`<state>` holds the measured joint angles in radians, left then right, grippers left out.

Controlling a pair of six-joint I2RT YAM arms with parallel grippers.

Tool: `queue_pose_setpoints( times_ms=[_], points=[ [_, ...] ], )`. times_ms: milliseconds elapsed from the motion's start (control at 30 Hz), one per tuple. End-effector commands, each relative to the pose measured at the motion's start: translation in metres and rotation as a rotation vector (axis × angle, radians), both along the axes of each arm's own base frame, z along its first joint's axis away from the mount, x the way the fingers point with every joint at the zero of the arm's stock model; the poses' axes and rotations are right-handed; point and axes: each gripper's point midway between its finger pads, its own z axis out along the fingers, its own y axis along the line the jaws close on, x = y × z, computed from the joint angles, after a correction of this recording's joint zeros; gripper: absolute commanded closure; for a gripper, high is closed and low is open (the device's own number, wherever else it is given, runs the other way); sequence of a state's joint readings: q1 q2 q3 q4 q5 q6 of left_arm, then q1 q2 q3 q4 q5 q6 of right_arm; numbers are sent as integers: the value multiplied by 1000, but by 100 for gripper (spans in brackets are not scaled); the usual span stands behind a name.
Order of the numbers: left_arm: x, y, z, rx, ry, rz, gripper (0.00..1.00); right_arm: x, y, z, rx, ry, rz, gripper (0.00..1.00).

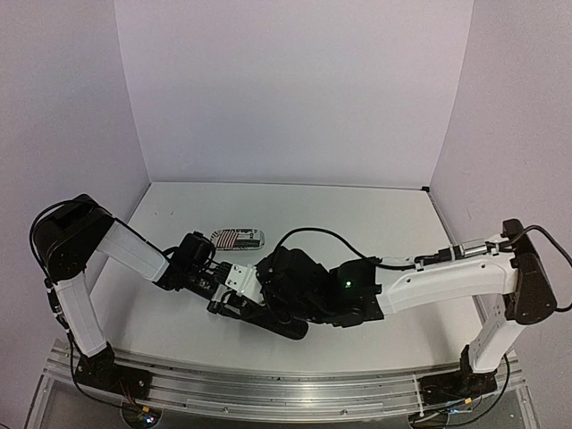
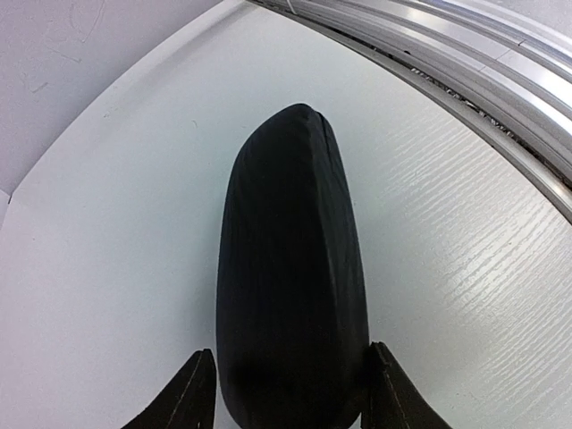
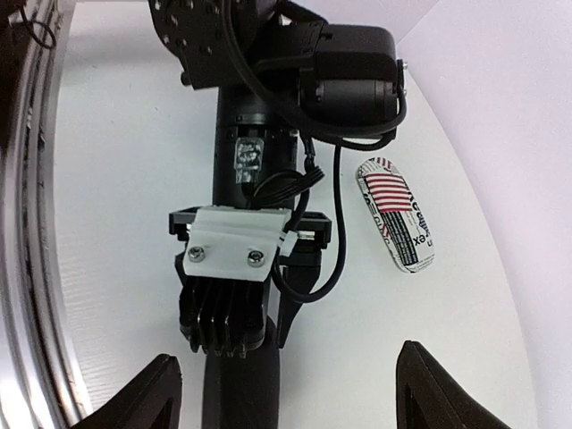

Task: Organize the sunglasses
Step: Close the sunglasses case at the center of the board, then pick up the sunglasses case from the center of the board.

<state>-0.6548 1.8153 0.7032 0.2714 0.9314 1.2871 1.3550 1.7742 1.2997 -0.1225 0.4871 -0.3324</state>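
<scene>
Sunglasses show in no view, so I cannot tell where they lie. They are likely light, brittle-hinged and slick-lensed, best taken by the frame. Left end effector [image 2: 290, 402] brackets the black case [image 2: 290, 268] on the table [image 2: 465, 268], grip uncertain; right end effector [image 3: 286, 393] stands released.

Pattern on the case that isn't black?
Case: white, red stripes, black print; right wrist view best.

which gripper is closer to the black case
Left. The left gripper clasps the black case by its sides; the right gripper hovers above the left one's wrist, opening.
</scene>
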Motion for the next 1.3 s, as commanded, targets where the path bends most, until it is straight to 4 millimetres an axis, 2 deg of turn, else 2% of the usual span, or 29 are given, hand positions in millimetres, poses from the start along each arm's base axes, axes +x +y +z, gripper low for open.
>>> queue_pose_setpoints(
  times_ms=[0,100,200,300,333,433,533,767,933,1000,1067,1233,1267],
  points=[
    [-4,0,7,-23,-58,-33,55,-5,-7,27,157,156,-40,25],
    [-5,0,7,-22,-60,-36,54,7,-20,10,164,258,-93,24],
    [-6,2,8,-16,-62,-36,49,14,-36,-20,143,438,-107,22],
    [-5,4,9,4,-59,-22,40,13,-47,-40,146,605,-114,11],
    [-5,5,9,13,-54,-13,37,15,-49,-45,139,620,-118,3],
    [2,9,13,36,-18,47,28,16,-49,-54,100,630,-119,2],
    [11,14,25,35,12,112,24,16,-43,-68,66,676,-153,2],
    [37,45,48,70,32,300,20,30,-40,-115,25,770,-509,2],
    [57,71,53,84,35,491,19,29,-47,-145,-76,753,-640,2],
    [59,76,53,77,35,535,19,27,-42,-151,-97,743,-638,6],
    [60,79,56,63,35,562,18,27,-43,-158,-137,729,-648,14],
    [67,82,58,52,33,619,18,34,-50,-149,-187,662,-610,48],
    [69,83,60,49,28,631,18,37,-52,-146,-198,642,-584,58]
  ],
)
